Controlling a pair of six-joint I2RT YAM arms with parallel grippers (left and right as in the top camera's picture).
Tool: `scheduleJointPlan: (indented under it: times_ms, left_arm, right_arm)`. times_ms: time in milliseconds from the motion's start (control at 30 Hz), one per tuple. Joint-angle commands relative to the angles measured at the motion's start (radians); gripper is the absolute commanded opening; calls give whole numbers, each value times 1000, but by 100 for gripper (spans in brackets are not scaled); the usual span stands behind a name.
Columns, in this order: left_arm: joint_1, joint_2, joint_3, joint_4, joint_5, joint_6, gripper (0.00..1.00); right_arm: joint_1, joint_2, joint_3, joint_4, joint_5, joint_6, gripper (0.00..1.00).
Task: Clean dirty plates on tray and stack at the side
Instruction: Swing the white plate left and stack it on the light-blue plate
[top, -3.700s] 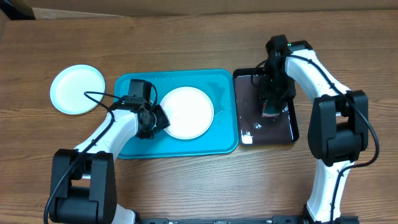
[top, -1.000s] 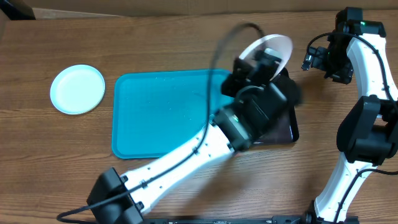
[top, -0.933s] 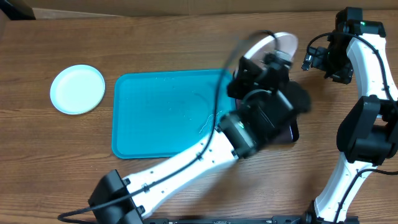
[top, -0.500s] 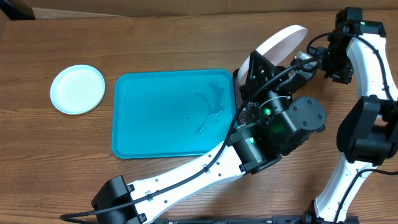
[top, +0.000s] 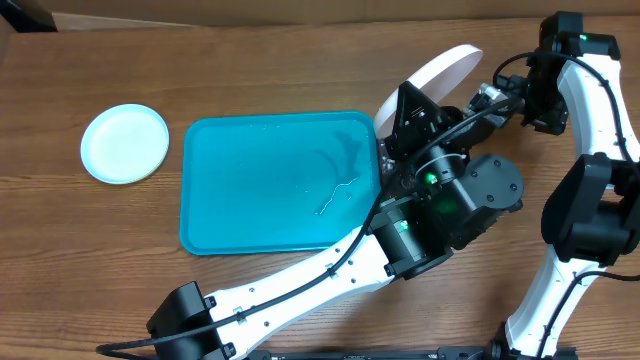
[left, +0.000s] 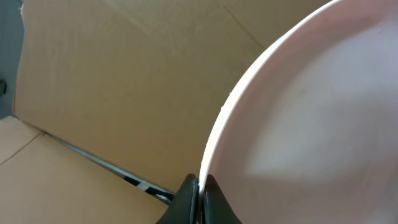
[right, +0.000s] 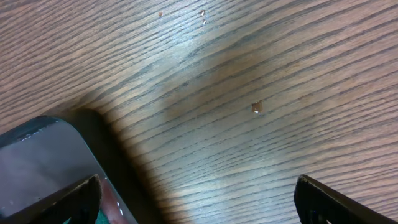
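Note:
My left gripper (left: 200, 191) is shut on the rim of a white plate (left: 311, 112). It holds that plate (top: 442, 73) tilted on edge in the air, past the far right corner of the turquoise tray (top: 250, 215). Nothing but wet streaks lies on the tray. Another pale plate (top: 125, 143) rests flat on the table left of the tray. My right gripper (right: 199, 202) stands wide open with nothing between its fingers, hovering over bare wood beside the black tray's corner. In the overhead view it (top: 503, 95) is just right of the raised plate.
A glossy black tray (right: 43, 155) sits right of the turquoise one, mostly covered from above by my raised left arm (top: 440, 200). A cardboard wall (left: 112, 81) stands behind the table. Small crumbs (right: 255, 108) dot the wood.
My left arm has swung the white plate to the right, up over the black tray, and tilted it on edge. In the last half second it barely shifted. The right arm has moved up and to the right, and its gripper has opened wide.

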Motion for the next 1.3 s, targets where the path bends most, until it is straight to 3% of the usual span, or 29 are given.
scheduleJointPlan:
  times_ms: [0, 67, 167, 267, 367, 567, 800, 900, 1067, 1267]
  left_arm:
    - [17, -2, 12, -5, -17, -115, 4]
    - [29, -2, 2, -60, -15, -248, 4]
    - [51, -2, -11, -267, 64, -523, 4]
    - [80, 5, -12, -571, 337, -876, 4]
    - [140, 34, -12, -723, 684, -1075, 4]
    - [306, 61, -8, -751, 1199, -1117, 4]
    - [700, 56, 31, -748, 1914, -1183, 4]
    - [895, 56, 30, -760, 2138, -1191, 4]
    - [1192, 56, 29, -863, 2150, -1184, 4]
    - [1500, 56, 27, -1013, 1939, -1183, 4]
  right_arm:
    - [1, -26, 7, 4, 6, 3, 100]
    - [1, -26, 7, 4, 6, 3, 100]
    - [1, -26, 7, 4, 6, 3, 100]
    - [1, -26, 7, 4, 6, 3, 100]
    - [1, -26, 7, 4, 6, 3, 100]
    - [1, -26, 7, 4, 6, 3, 100]
    - [1, -26, 7, 4, 6, 3, 100]
    - [1, -26, 7, 4, 6, 3, 100]
    - [1, -26, 7, 4, 6, 3, 100]
    - [1, -26, 7, 4, 6, 3, 100]
